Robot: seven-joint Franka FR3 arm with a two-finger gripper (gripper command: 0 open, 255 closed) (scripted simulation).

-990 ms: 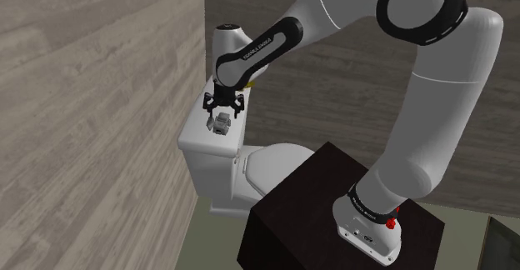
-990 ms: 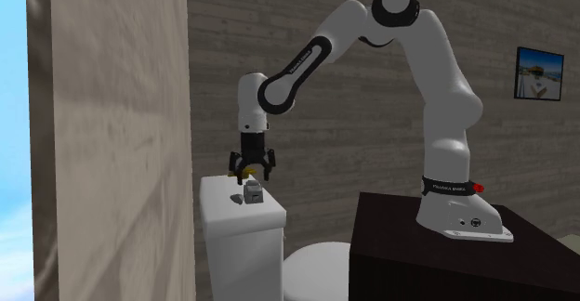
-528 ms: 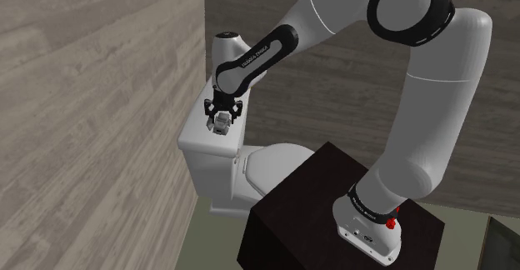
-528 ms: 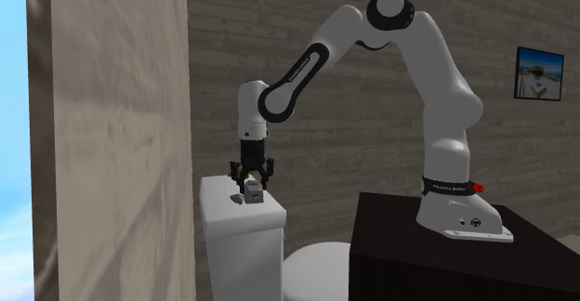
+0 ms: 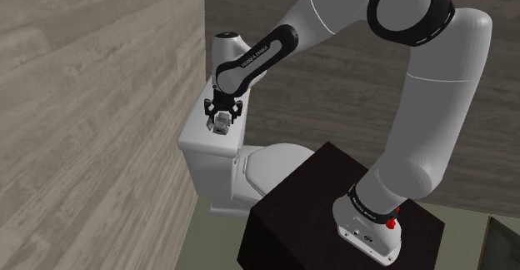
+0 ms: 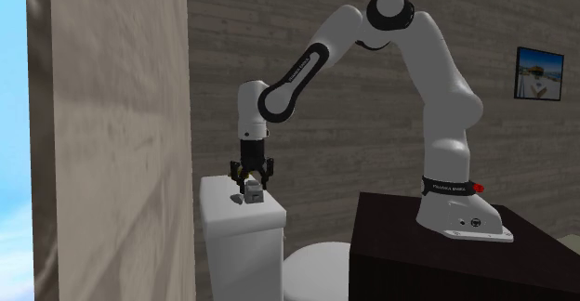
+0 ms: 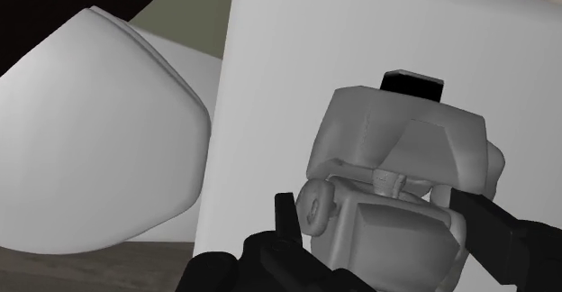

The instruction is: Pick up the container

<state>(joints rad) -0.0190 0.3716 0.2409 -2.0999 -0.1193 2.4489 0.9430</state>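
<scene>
On top of the white toilet tank (image 7: pixel 270 74) sat the grey container (image 7: pixel 396 146), with the gripper (image 7: pixel 376 207) clamped on its two sides. The gripper hid the container's near corners, and that end ran out of the wrist view.

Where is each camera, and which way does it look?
Shoulder view: beside the stand, looking down at the toilet; arm shows.
Second exterior view: side-on, facing the wall; whole arm, stand.
Wrist view: on the hand, looking down at the container; end effector shows.
Both exterior views share the end effector at the tank.
</scene>
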